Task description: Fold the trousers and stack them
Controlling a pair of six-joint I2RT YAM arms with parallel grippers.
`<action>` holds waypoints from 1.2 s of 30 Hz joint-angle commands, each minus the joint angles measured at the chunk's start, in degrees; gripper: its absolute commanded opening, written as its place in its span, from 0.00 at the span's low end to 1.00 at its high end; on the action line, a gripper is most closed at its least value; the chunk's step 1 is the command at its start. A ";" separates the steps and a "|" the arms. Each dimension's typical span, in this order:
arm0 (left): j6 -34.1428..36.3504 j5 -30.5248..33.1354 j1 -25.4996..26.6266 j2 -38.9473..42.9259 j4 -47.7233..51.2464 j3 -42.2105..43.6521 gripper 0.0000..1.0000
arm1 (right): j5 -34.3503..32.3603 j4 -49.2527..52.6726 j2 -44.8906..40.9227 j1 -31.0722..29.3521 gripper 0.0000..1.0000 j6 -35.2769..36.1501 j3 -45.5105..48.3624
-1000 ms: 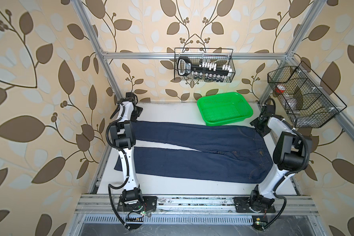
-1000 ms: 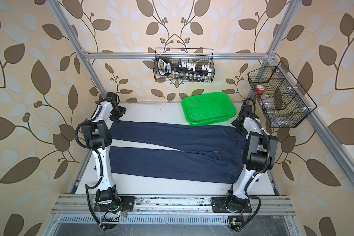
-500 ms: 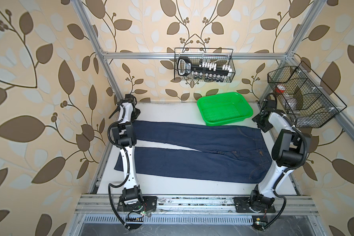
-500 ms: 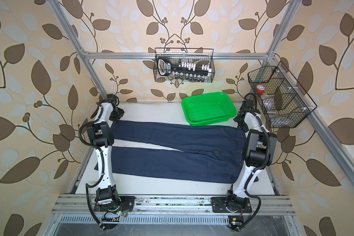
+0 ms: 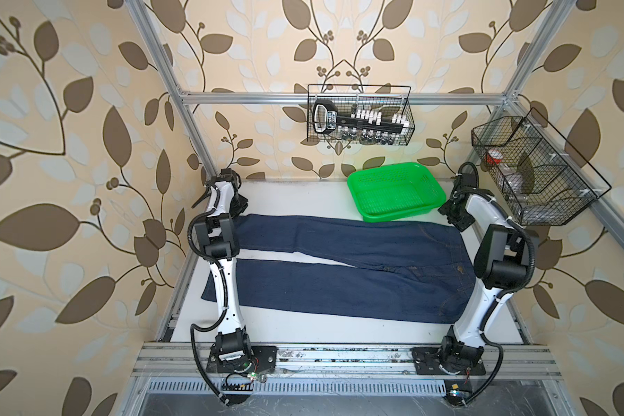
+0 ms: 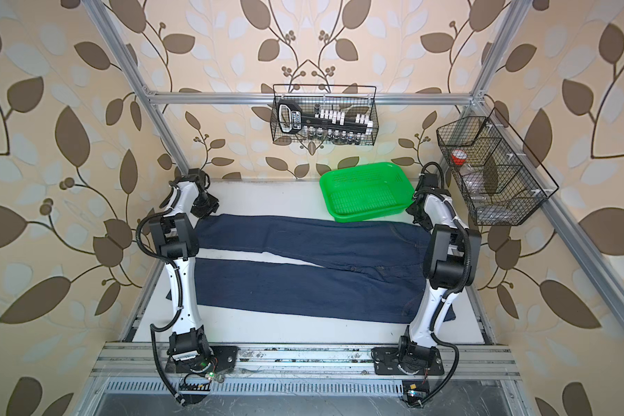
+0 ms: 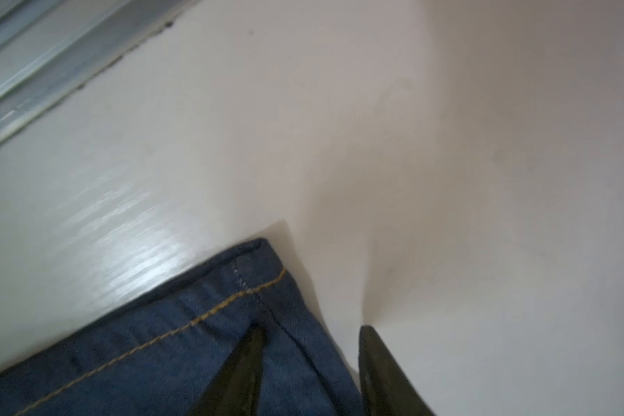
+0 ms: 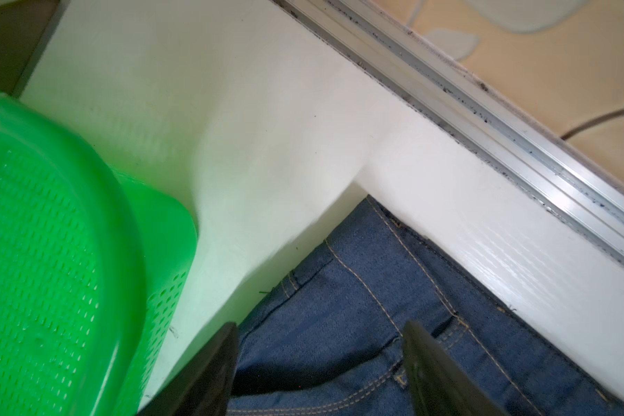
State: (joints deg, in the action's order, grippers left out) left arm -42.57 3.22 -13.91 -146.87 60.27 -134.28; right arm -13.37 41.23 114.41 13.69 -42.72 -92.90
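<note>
The trousers (image 5: 339,277) (image 6: 303,288) are dark blue jeans with tan stitching, lying flat across the white table, legs to the left and waist to the right. My left gripper (image 5: 239,209) (image 6: 205,209) is down at the far leg's hem corner. In the left wrist view the gripper (image 7: 310,329) straddles the hem (image 7: 231,288), one finger on the denim and one on bare table, and it is open. My right gripper (image 5: 454,217) (image 6: 416,216) is at the waist's far corner. In the right wrist view it (image 8: 319,327) stands open over the pocket seam (image 8: 375,299).
A green plastic basket (image 5: 400,215) (image 6: 370,213) (image 8: 51,252) stands at the back, just beyond the trousers and close to my right gripper. A wire basket (image 5: 361,119) hangs on the back wall and another wire basket (image 5: 530,173) on the right. Aluminium rails (image 8: 483,119) edge the table.
The left jaws have narrowed over the hem corner. The right arm's elbow has drawn slightly toward the back. The trousers' far leg has shifted slightly near its hem.
</note>
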 commanded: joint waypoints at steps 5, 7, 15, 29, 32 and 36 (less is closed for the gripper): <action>3.34 -0.12 -0.71 -8.00 14.94 0.48 0.44 | -0.68 -1.27 -1.89 -0.69 0.72 -1.47 3.83; 3.79 -0.32 -0.68 -8.49 15.52 0.08 0.41 | -0.12 -1.51 -2.00 -0.69 0.72 -1.75 4.61; 4.77 -1.71 -0.95 -7.38 13.67 5.70 0.17 | -0.65 -0.72 -1.48 -0.77 0.72 -1.31 4.31; 3.52 -4.45 -1.03 4.05 10.30 -0.72 0.00 | -1.46 1.01 2.91 -1.21 0.69 -3.75 -2.14; 3.31 -6.29 -0.78 7.73 8.96 -0.19 0.00 | 0.08 1.74 5.70 -0.74 0.69 -5.65 -4.06; 3.09 -8.89 -0.67 13.39 6.05 3.47 0.00 | 1.86 2.37 8.71 -0.46 0.68 -7.58 -5.60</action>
State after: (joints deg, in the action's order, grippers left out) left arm -38.35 -2.31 -14.66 -142.50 66.92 -132.14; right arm -12.45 41.04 120.29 13.04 -47.59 -97.03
